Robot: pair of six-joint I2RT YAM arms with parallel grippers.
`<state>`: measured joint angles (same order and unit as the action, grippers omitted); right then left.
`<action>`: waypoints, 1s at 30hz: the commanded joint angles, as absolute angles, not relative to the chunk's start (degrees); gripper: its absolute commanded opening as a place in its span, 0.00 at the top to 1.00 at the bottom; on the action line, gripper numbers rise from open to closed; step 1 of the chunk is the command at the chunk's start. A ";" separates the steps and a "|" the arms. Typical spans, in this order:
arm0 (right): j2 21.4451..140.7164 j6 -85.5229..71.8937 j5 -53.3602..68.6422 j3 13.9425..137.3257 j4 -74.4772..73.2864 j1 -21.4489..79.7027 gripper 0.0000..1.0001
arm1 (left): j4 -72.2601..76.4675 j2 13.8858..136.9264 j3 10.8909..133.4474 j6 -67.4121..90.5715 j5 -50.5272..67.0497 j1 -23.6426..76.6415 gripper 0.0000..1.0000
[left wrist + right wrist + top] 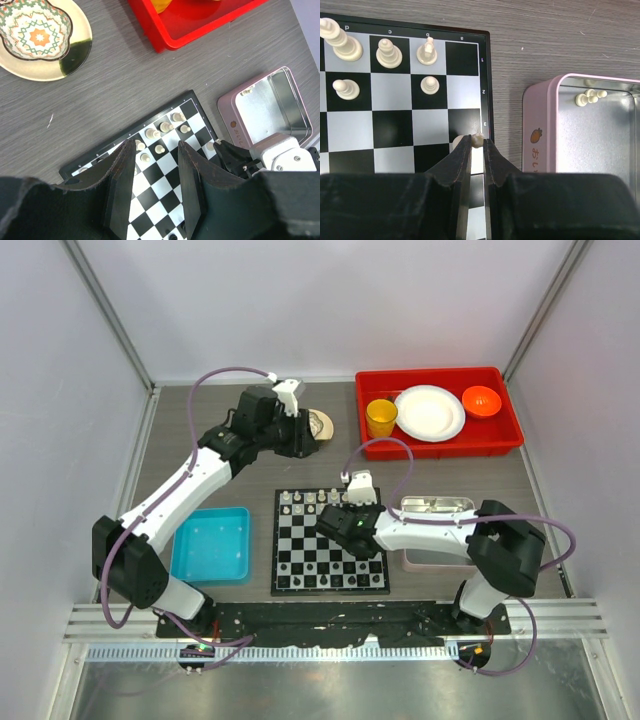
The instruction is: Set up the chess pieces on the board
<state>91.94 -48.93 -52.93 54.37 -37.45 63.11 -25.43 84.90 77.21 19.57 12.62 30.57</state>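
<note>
Right gripper [477,145] pinches a small cream plastic chess piece [478,138] at its very tips, near the edge of the flat black-and-white chequered board [392,127]. Left gripper [156,150] spread, empty. Risk: shallow grip; piece may twist or topple on release.

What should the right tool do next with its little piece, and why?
Probably let go of the chess piece pinched in the right tool where it is, near the edge of the board. The piece is already low over the board.
</note>
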 commanded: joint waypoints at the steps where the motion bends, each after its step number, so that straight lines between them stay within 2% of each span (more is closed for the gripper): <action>1: 93.25 -51.86 -57.31 56.95 -39.90 63.89 0.85 | -22.94 84.29 77.26 20.21 12.74 30.06 0.57; 7: 94.48 -52.12 -56.95 57.04 -39.99 63.98 0.81 | -22.94 84.37 77.26 20.30 12.92 29.97 0.57; 16: 94.92 -51.86 -55.99 57.83 -39.64 64.16 0.65 | -22.94 84.29 77.26 20.30 13.01 29.79 0.57; 25: 91.24 -52.03 -54.14 57.30 -38.41 64.16 0.65 | -22.94 84.37 77.26 20.30 13.01 29.79 0.57; 30: 85.96 -50.28 -49.84 57.39 -37.88 62.06 0.60 | -22.94 84.46 77.26 20.30 13.10 29.80 0.57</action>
